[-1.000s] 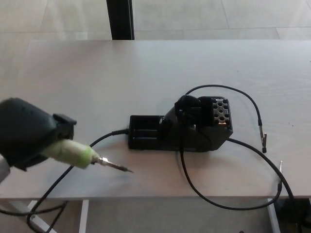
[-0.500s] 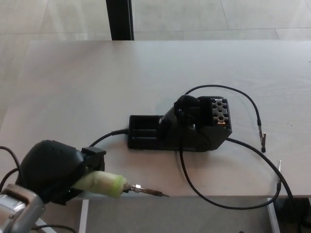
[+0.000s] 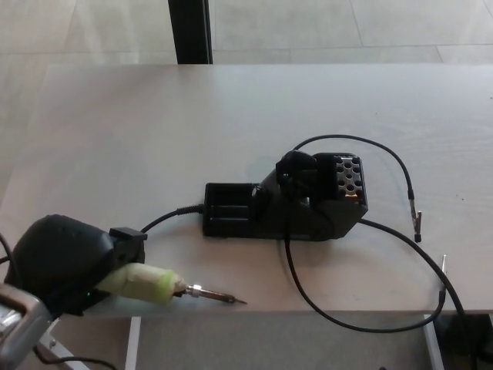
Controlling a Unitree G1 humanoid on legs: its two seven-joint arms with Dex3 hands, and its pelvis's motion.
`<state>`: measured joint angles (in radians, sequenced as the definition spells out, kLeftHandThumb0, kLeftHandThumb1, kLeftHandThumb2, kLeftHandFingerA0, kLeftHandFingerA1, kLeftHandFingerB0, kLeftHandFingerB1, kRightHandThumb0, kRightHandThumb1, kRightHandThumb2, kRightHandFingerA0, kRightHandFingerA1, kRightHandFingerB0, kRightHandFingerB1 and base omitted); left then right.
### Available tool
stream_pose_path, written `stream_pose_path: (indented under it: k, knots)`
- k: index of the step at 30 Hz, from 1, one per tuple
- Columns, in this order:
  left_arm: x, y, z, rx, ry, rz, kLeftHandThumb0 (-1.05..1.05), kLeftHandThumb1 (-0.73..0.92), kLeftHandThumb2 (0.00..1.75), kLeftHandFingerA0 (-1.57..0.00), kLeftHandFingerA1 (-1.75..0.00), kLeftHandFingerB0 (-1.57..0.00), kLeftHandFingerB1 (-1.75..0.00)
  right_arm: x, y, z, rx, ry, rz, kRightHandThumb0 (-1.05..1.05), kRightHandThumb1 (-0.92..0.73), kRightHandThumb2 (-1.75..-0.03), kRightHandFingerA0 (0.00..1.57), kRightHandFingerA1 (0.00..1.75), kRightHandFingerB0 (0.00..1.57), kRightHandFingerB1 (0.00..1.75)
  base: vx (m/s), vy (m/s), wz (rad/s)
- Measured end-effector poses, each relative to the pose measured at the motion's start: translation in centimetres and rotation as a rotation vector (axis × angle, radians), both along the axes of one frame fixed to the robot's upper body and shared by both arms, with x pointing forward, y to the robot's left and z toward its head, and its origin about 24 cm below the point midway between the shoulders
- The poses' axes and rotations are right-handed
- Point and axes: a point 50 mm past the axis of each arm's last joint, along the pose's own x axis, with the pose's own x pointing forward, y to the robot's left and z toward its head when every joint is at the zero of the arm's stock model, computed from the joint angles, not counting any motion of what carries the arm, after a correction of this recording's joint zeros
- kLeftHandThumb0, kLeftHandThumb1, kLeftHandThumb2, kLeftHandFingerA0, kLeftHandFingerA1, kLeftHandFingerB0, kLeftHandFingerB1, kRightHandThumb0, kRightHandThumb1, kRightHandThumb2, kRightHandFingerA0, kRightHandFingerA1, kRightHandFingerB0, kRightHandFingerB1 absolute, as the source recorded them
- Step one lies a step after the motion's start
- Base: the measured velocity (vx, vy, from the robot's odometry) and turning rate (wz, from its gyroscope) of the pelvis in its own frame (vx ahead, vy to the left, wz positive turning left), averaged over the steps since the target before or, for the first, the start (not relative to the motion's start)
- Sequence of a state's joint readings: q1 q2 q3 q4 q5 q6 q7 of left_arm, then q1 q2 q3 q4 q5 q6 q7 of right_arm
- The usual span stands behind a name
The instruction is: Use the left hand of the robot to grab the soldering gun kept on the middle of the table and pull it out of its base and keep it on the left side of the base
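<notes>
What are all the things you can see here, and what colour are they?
Table: one, pale wood, fills most of the view.
Base: one, black, middle of the table, its holder empty.
Soldering gun: one, pale green handle with a metal tip, at the table's front edge, left of the base, in the left hand.
Cables: black, looping around the base's right side and front; one runs from the base's left end.
Post: one, black, behind the table.
Floor: light tiles, beyond the table.
Left hand: one, black, bottom left, closed around the soldering gun.
Right hand: not in view.
</notes>
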<state>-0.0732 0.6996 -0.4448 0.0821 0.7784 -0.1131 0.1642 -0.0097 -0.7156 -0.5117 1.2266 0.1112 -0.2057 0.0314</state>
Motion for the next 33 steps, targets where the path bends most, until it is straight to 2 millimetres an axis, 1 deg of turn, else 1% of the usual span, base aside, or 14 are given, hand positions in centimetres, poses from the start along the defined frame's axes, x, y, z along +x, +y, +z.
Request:
stream_pose_path:
  k: [2, 5, 11, 12, 13, 14, 15, 17, 18, 19, 29, 30, 32, 33]
  knots:
    - [0.15, 0.15, 0.24, 0.012, -0.002, -0.003, -0.22, 0.67, 0.67, -0.95, -1.60, -0.79, -0.79, 0.03, -0.02, 0.05, 0.000, -0.006, -0.002, -0.44, -0.63, -0.59, 0.90, 0.61, 0.53, 0.41, 0.00, 0.000, 0.00]
    - [0.22, 0.23, 0.34, 0.018, 0.006, -0.008, -0.20, 0.71, 0.70, -0.85, -1.57, -0.53, -0.59, 0.00, -0.03, 0.06, 0.000, -0.007, -0.002, -0.44, -0.63, -0.59, 0.92, 0.62, 0.53, 0.42, 0.00, 0.000, 0.00]
    - [-0.15, -0.08, -0.02, 0.021, 0.070, -0.011, -0.36, 0.71, 0.62, -0.62, -0.94, -0.29, -0.42, 0.01, -0.03, 0.10, -0.001, -0.008, 0.001, -0.44, -0.63, -0.59, 0.92, 0.60, 0.53, 0.41, 0.00, 0.000, 0.00]
    - [-0.15, -0.08, -0.08, 0.027, 0.085, -0.011, -0.44, 0.55, 0.85, -0.58, -0.84, -0.21, -0.50, -0.02, -0.02, 0.08, -0.001, -0.007, 0.001, -0.44, -0.63, -0.59, 0.92, 0.60, 0.54, 0.41, 0.00, 0.000, 0.00]
    - [-0.09, -0.12, 0.03, 0.030, 0.089, -0.012, -0.41, 0.68, 0.59, -0.56, -0.81, -0.29, -0.42, -0.03, -0.02, 0.08, -0.001, -0.006, 0.001, -0.44, -0.63, -0.59, 0.92, 0.60, 0.54, 0.41, 0.00, 0.000, 0.00]
    - [-0.03, -0.12, 0.11, 0.033, 0.094, -0.009, -0.44, 0.67, 0.61, -0.44, -0.60, -0.28, -0.41, -0.03, -0.02, 0.07, -0.001, -0.006, 0.001, -0.50, -0.50, -0.89, 0.89, 0.74, 0.47, 0.57, 0.00, 0.000, 0.00]
    - [0.03, -0.09, 0.15, 0.035, 0.097, -0.004, -0.46, 0.66, 0.59, -0.36, -0.55, -0.24, -0.38, -0.04, -0.02, 0.07, -0.001, -0.006, 0.001, -0.43, -0.63, -0.59, 0.90, 0.61, 0.54, 0.42, 0.00, 0.000, 0.00]
    - [0.25, -0.02, 0.30, 0.037, 0.101, 0.010, -0.54, 0.46, 0.89, 0.00, -0.40, 0.00, -0.38, -0.09, -0.03, 0.07, 0.002, -0.009, 0.001, -0.45, -0.62, -0.59, 0.90, 0.60, 0.55, 0.42, 0.00, 0.000, 0.00]
    - [0.33, 0.00, 0.32, 0.040, 0.105, 0.018, -0.54, 0.46, 0.89, 0.00, -0.40, 0.00, -0.38, -0.09, -0.04, 0.08, 0.004, -0.010, 0.001, -0.45, -0.62, -0.59, 0.90, 0.60, 0.55, 0.42, 0.00, 0.000, 0.00]
    - [0.34, -0.01, 0.20, 0.045, 0.115, 0.025, -0.68, 0.62, 0.63, 0.00, 0.00, 0.00, -0.07, -0.10, -0.04, 0.07, 0.005, -0.010, 0.001, -0.43, -0.63, -0.59, 0.90, 0.57, 0.53, 0.41, 0.00, 0.000, 0.00]
    - [0.21, -0.37, -0.57, 0.180, 0.179, 0.062, -0.73, 0.55, 0.75, 0.00, 0.00, 0.00, 0.00, -0.11, -0.01, 0.06, 0.008, -0.008, 0.009, -0.45, -0.62, -0.59, 0.88, 0.57, 0.47, 0.40, 0.00, 0.000, 0.00]
    - [0.23, -0.41, -0.54, 0.189, 0.181, 0.063, -0.73, 0.55, 0.76, 0.00, 0.00, 0.00, 0.00, -0.15, -0.01, 0.05, 0.008, -0.006, 0.010, -0.50, -0.50, -0.84, 0.82, 0.68, 0.40, 0.52, 0.00, 0.000, 0.00]
    - [0.28, -0.43, -0.47, 0.203, 0.185, 0.067, -0.73, 0.56, 0.76, 0.00, 0.00, 0.00, 0.00, -0.22, -0.02, 0.03, 0.009, -0.004, 0.010, -0.50, -0.50, -0.84, 0.82, 0.68, 0.39, 0.52, 0.00, 0.000, 0.00]
    - [0.29, -0.43, -0.43, 0.209, 0.189, 0.068, -0.74, 0.69, 0.60, 0.00, 0.00, 0.00, 0.00, -0.24, -0.01, 0.02, 0.009, -0.003, 0.010, -0.46, -0.63, -0.59, 0.88, 0.59, 0.46, 0.39, 0.00, 0.000, 0.00]
